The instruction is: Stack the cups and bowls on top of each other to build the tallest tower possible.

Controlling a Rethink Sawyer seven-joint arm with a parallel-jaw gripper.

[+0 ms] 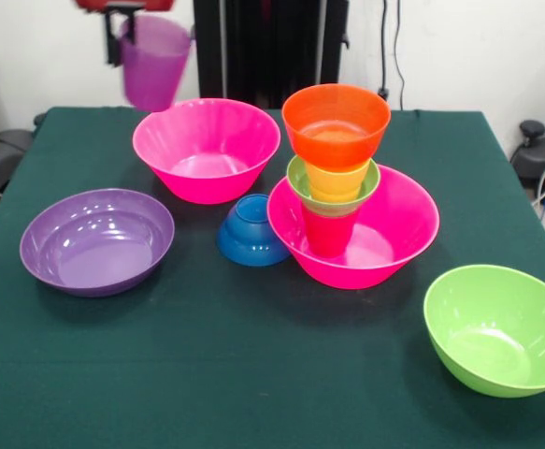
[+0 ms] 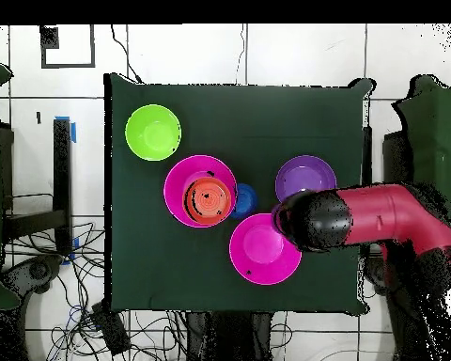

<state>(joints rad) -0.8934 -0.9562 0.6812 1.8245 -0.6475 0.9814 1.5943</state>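
Note:
My gripper [image 1: 122, 37] is shut on the rim of the translucent purple cup [image 1: 153, 64], holding it in the air above the table's back left corner in the front view. A tower stands in one large pink bowl [image 1: 412, 224]: a red cup [image 1: 328, 234], a small green bowl [image 1: 300, 182], a yellow-orange cup [image 1: 337, 180] and the orange bowl [image 1: 336, 126] on top. A small blue bowl [image 1: 250, 229] sits upside down beside that pink bowl. In the overhead view the arm [image 2: 361, 216] hides the gripper and the purple cup.
A second pink bowl [image 1: 207, 148] sits behind, just right of the held cup. The wide purple bowl [image 1: 97, 241] is at the left, and the lime green bowl [image 1: 496, 327] at the front right. The dark green cloth [image 1: 253, 374] covers the table.

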